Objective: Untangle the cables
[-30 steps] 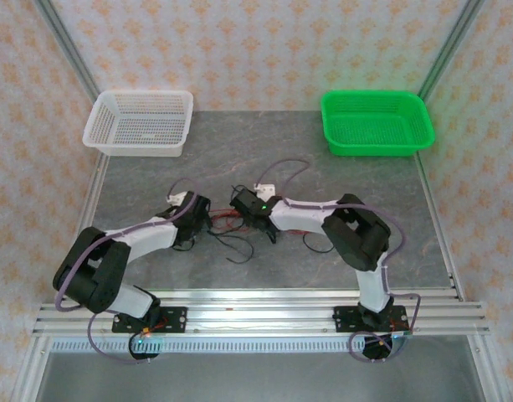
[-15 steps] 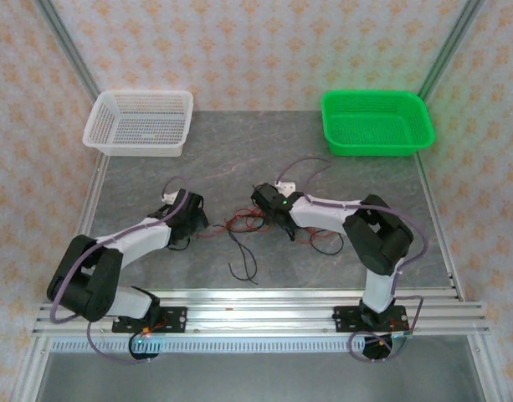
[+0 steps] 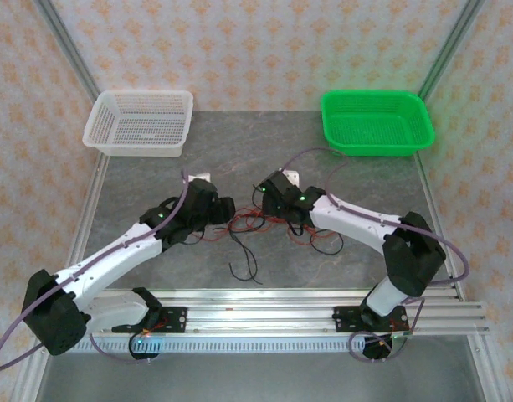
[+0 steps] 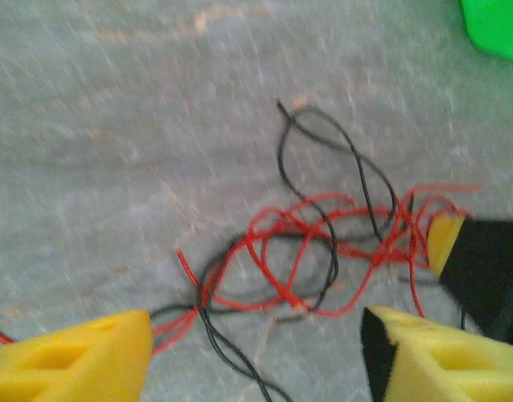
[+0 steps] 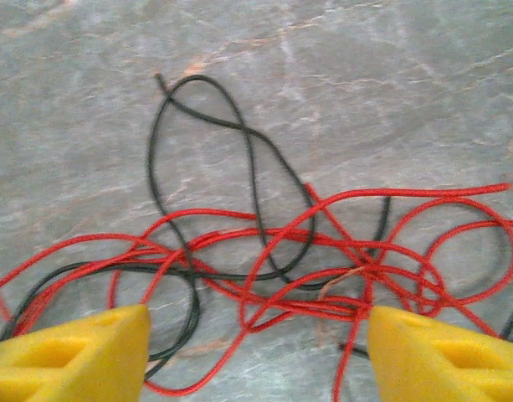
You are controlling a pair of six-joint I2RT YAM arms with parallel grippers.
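Note:
The cables (image 3: 248,224) are thin red and black wires in a loose tangle on the grey table, between my two grippers. One black strand (image 3: 243,266) trails toward the near edge. My left gripper (image 3: 225,211) sits just left of the tangle, my right gripper (image 3: 271,208) just right of it. In the left wrist view the left gripper (image 4: 256,356) is open, and the tangle (image 4: 315,243) lies just ahead, a few strands reaching between the yellow fingertips (image 4: 80,360). In the right wrist view the right gripper (image 5: 256,352) is open over red strands (image 5: 306,285) lying flat on the table.
A white basket (image 3: 139,124) stands at the back left and a green basket (image 3: 376,122) at the back right. An aluminium rail (image 3: 256,306) runs along the near edge. A fingertip of the right gripper (image 4: 482,260) shows at the right of the left wrist view.
Both arms have stretched out. The left gripper moved right toward the tangle, the right gripper moved right and slightly back. The wires now lie spread in the open between them.

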